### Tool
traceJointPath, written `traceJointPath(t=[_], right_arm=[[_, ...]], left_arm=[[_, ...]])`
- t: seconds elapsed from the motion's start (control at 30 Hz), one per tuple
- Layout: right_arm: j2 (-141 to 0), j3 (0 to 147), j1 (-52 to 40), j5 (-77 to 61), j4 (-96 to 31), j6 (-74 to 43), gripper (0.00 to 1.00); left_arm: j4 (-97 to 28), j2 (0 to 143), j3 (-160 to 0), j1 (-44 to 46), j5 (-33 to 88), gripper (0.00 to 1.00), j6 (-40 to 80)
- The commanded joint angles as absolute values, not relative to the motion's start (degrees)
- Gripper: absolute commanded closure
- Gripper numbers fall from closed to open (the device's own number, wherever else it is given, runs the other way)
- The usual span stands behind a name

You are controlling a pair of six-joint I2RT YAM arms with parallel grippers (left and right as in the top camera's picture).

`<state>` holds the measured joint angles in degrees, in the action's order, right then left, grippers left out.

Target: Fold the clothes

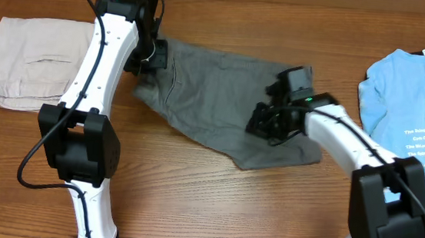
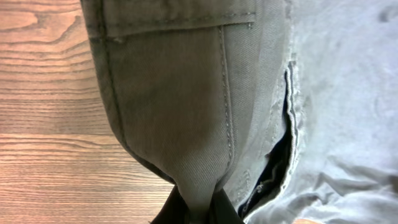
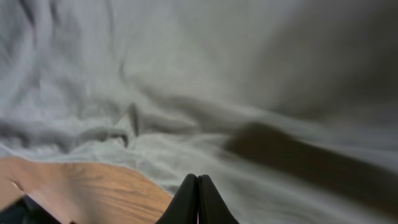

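Left gripper (image 1: pixel 155 52), clamped on the waistband end of the dark-grey shorts (image 1: pixel 214 96), and right gripper (image 1: pixel 265 122), low over the opposite leg, flanked the garment spread on the table (image 1: pixel 213 204) in the overhead view. From the left wrist, a taut peak of cloth ran into the closed jaws, a hold calling for a slow, level lift. From the right wrist, fingers (image 3: pixel 189 200) met empty above the cloth, in from the hem, worth checking before folding across.
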<state>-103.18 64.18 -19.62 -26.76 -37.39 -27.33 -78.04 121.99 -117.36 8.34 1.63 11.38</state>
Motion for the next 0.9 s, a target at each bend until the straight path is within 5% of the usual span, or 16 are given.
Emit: traceJointPath(t=[0.0,0.23,0.87], right_arm=[[-103.28,63.55,-22.7,-26.96,-35.46,-29.95,0.96],[-103.33,62.24,-27.33,-17.12,-33.28,-36.14,0.96],[-107.0,59.57,-32.05,-19.14,-21.56,-39.27,0.96]], left_arm=[[-78.28,121.21,-119.7,10.07,1.08,0.96,10.28],[-78.81,121.14,-119.81,11.35,1.08,0.96,10.28],[-85.23,121.08,-128.49,12.43,5.63,0.96,10.98]])
